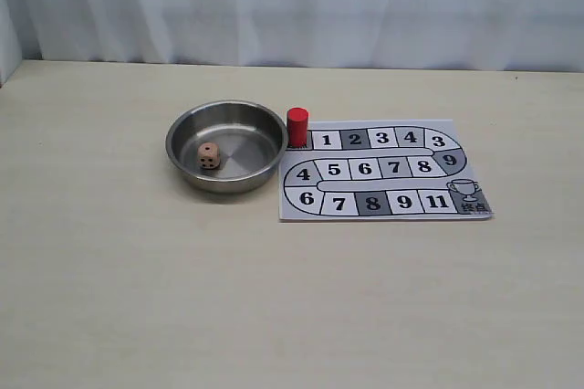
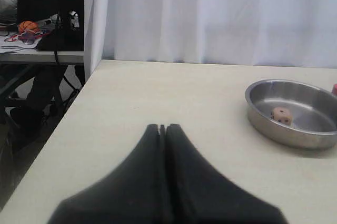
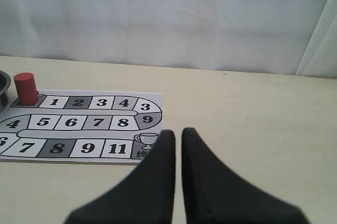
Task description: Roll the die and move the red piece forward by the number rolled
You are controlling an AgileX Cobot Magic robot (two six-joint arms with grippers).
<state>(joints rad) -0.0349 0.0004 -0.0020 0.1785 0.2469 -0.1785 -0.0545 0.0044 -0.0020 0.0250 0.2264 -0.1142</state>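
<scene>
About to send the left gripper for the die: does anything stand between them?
Only the metal bowl's wall: the die lies inside the bowl, so the left gripper must come over the rim. The table between them looks bare.

A pale wood-grain tabletop meets a white curtain behind; beyond its edge, a cluttered dark desk stands in shadow.

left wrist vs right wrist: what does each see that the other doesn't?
Left wrist only: the die lying in the metal bowl, the left gripper shut, and clutter beyond the table edge. Right wrist only: the numbered board and the right gripper, fingers slightly apart. Both: the red piece, cropped at the frame edge in the left wrist, the table, white curtain.
</scene>
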